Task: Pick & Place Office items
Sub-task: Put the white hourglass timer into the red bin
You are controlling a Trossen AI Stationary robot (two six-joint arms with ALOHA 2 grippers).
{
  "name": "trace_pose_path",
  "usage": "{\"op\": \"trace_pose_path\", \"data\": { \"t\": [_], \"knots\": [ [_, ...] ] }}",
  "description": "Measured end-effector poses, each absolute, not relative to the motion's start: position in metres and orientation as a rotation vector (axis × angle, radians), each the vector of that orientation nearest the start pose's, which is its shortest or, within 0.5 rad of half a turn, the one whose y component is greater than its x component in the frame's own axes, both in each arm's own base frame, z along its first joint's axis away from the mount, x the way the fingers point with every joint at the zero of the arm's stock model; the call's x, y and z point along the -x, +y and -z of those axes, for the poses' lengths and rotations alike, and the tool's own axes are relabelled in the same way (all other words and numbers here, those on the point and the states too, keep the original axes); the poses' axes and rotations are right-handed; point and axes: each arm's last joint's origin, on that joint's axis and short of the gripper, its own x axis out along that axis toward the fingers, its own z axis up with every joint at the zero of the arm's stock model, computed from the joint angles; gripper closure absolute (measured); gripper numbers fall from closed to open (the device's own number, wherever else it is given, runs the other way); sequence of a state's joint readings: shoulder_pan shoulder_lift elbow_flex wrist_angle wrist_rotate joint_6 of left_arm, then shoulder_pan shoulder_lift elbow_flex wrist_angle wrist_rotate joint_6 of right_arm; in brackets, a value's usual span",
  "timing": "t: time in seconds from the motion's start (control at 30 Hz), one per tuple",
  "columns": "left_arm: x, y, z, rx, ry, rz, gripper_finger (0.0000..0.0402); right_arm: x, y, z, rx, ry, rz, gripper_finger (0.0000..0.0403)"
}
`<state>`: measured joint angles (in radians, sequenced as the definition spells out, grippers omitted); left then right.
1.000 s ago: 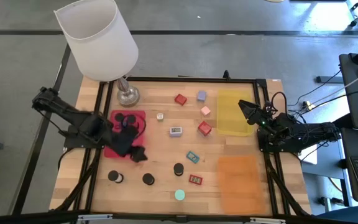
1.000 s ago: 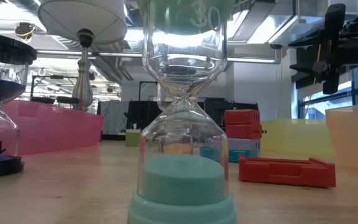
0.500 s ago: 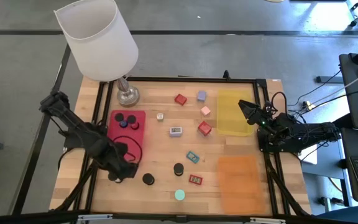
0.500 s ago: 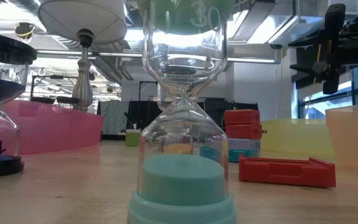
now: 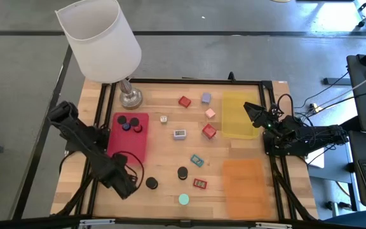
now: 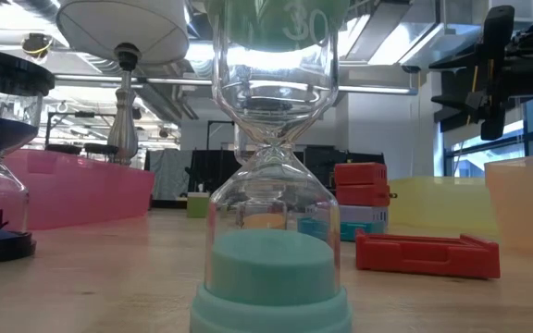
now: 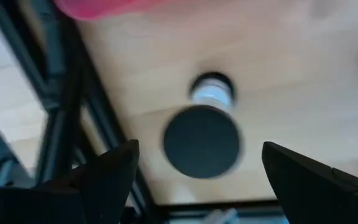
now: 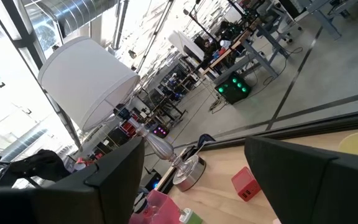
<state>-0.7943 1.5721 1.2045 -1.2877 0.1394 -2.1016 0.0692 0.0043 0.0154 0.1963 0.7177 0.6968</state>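
My left gripper (image 5: pixel 122 182) hangs open over a black-capped hourglass (image 7: pixel 202 142) that stands near the table's near-left corner. Its fingers are on either side of the cap and apart from it. More black round pieces (image 5: pixel 151 182) (image 5: pixel 182 172) and a teal one (image 5: pixel 183 199) stand along the near edge. That teal one, an hourglass (image 6: pixel 271 185), fills the low view. Several dark round pieces (image 5: pixel 129 123) sit on the red mat (image 5: pixel 132 145). Small red, pink and lavender blocks (image 5: pixel 206 106) and flat rectangles (image 5: pixel 199 184) lie mid-table. My right gripper (image 5: pixel 251 113) waits open above the yellow mat (image 5: pixel 237 121).
A lamp with a white shade (image 5: pixel 99 39) and silver base (image 5: pixel 131 97) stands at the far-left corner. An orange mat (image 5: pixel 243 184) lies at the near right. A black frame (image 5: pixel 97 114) runs around the table. Bare wood shows between the scattered pieces.
My left gripper has moved from above the red mat toward the table's near edge and stands now over the black hourglass at the near left. The dark pieces on the red mat are uncovered again. My right arm has kept still.
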Motion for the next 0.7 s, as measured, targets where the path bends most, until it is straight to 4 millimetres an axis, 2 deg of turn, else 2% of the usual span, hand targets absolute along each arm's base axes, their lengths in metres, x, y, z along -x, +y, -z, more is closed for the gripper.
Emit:
{"op": "trace_pose_path", "data": {
  "t": [0.2, 0.47, 0.7],
  "knots": [
    [-0.180, -0.200, -0.228, 0.963, 1.367, -1.169, 0.0064, -0.089, -0.013, -0.186, -0.750, -0.414, 0.554, 0.0121],
    [-0.180, -0.203, -0.220, 0.950, 1.369, -1.209, 0.0066, -0.089, -0.013, -0.186, -0.750, -0.413, 0.555, 0.0121],
    [-0.181, -0.204, -0.220, 0.958, 1.368, -1.203, 0.0103, -0.089, -0.013, -0.186, -0.750, -0.414, 0.554, 0.0121]
  ]
}}
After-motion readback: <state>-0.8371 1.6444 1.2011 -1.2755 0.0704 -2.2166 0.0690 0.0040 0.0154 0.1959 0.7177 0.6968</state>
